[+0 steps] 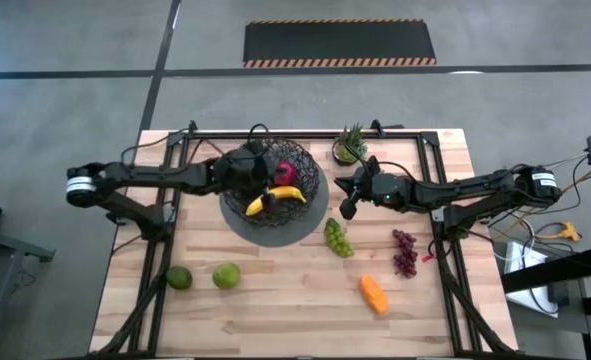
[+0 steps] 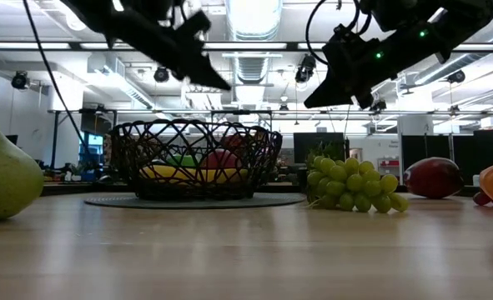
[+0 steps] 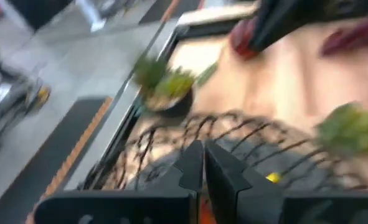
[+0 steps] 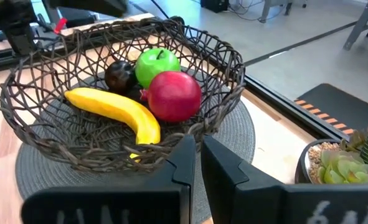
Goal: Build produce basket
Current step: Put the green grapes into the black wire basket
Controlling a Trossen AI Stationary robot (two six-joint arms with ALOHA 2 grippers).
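The black wire-mesh basket (image 1: pixel 275 205) stands on a grey round base at the table's middle. In the right wrist view it (image 4: pixel 40 93) holds a yellow banana (image 4: pixel 118 112), a red pomegranate (image 4: pixel 174 94), a green apple (image 4: pixel 155 65) and a dark purple piece (image 4: pixel 118 74). My left gripper (image 1: pixel 264 180) hovers over the basket's left half, shut and empty (image 3: pixel 203 168). My right gripper (image 1: pixel 347 208) hangs just right of the basket, shut and empty (image 4: pixel 197 158). Green grapes (image 1: pixel 337 238), purple grapes (image 1: pixel 405 252), an orange piece (image 1: pixel 374 294) and two green fruits (image 1: pixel 226 274) (image 1: pixel 179 277) lie on the table.
A small potted green plant (image 1: pixel 350 147) stands behind the basket's right side, close to my right gripper. In the low view a green pear (image 2: pixel 4 179) sits near the left, and the green grapes (image 2: pixel 354 187) lie right of the basket (image 2: pixel 196 158). Black frame rails run along the table's edges.
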